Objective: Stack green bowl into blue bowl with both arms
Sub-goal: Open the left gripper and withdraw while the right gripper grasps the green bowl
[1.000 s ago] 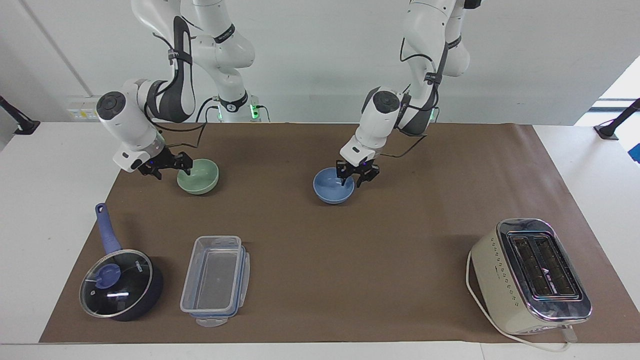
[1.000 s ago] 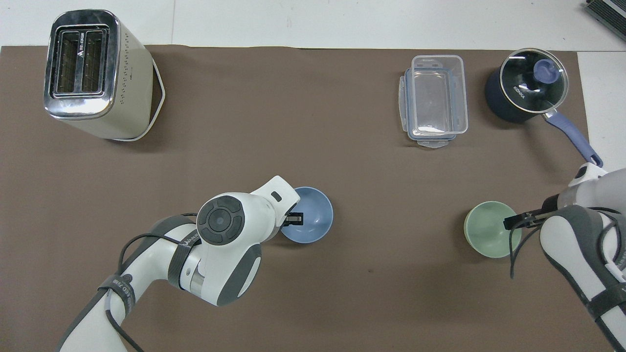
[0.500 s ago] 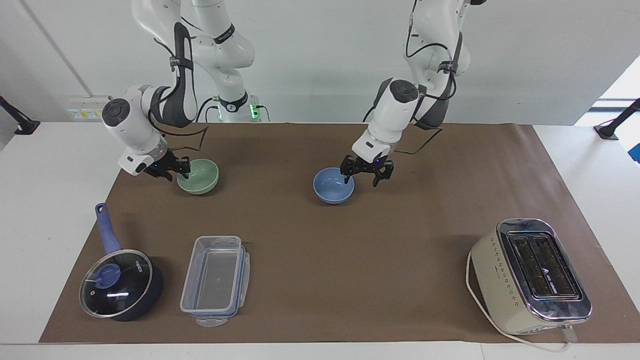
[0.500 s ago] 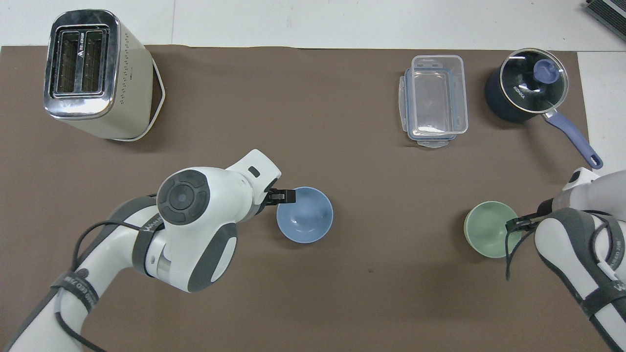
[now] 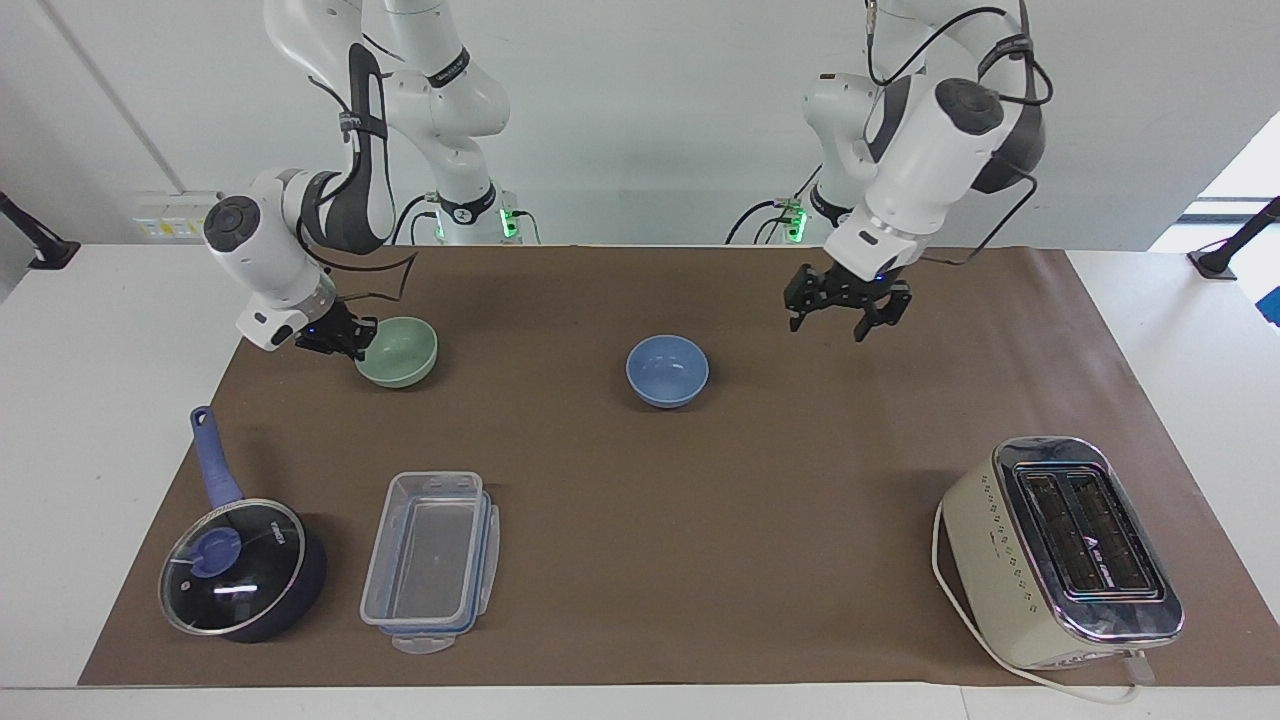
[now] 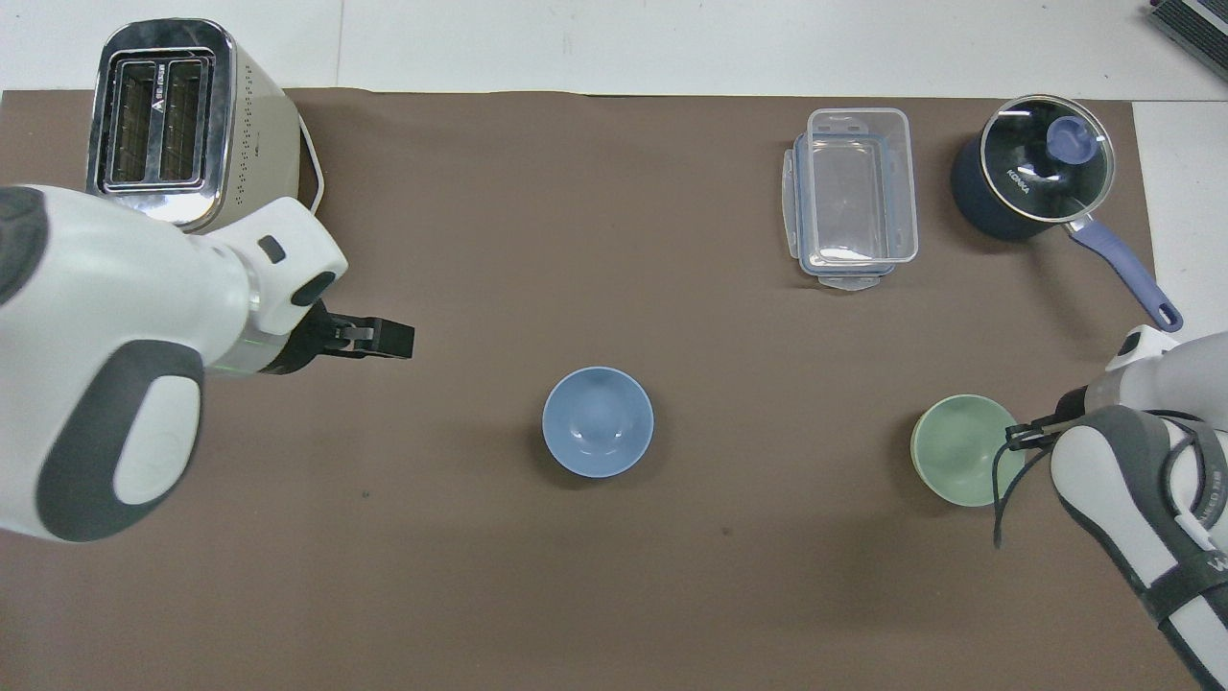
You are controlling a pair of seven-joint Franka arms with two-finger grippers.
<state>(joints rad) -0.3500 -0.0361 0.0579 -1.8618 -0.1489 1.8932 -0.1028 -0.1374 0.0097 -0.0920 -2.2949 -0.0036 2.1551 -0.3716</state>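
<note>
Pinching the green bowl (image 5: 398, 352) rim, the right pincer (image 5: 345, 340) is being kept low at the right arm's end; the left pincer (image 5: 846, 312) is being held spread, raised beside the blue bowl (image 5: 667, 370) mid-table.

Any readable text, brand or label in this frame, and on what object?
"KONKA": on the glass lid of the saucepan.
Toaster: a small logo with lettering between the slots, too small to read.
Left arm and right arm: cable-strap lettering, unreadable.
</note>
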